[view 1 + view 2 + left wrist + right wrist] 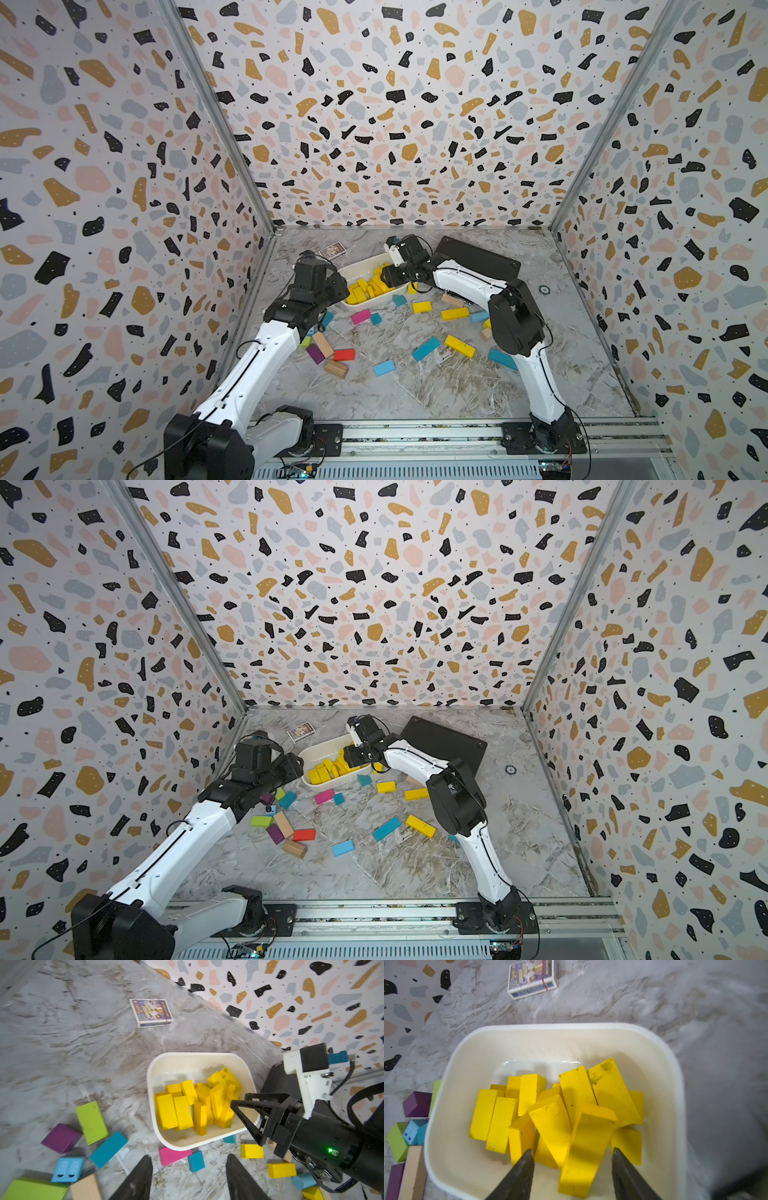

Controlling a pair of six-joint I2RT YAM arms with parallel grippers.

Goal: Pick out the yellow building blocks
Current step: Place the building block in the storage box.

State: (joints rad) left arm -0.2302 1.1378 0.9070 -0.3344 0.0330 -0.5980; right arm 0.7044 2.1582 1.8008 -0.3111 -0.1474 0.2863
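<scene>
Most yellow blocks [166, 1111] are piled in the white bin [550, 1026], with a handful loose on the table [415, 395], e.g. the loose bar [459, 345] out front near the right arm. Right gripper [572, 1151] hangs over the bin with its fingers spread. A long bar [583, 1136] sits between them leaning on the pile, and it looks let go rather than pinched. Left gripper [188, 1157] hovers beside the bin, fingers apart too, nothing in them.

My take on the drop-off: keep the right fingers wide and pull straight up, no sideways swing. That long bar is propped steep and a nudge could tip it over the rim. Then head for the loose yellows nearby, and keep the left one out of the way.
</scene>
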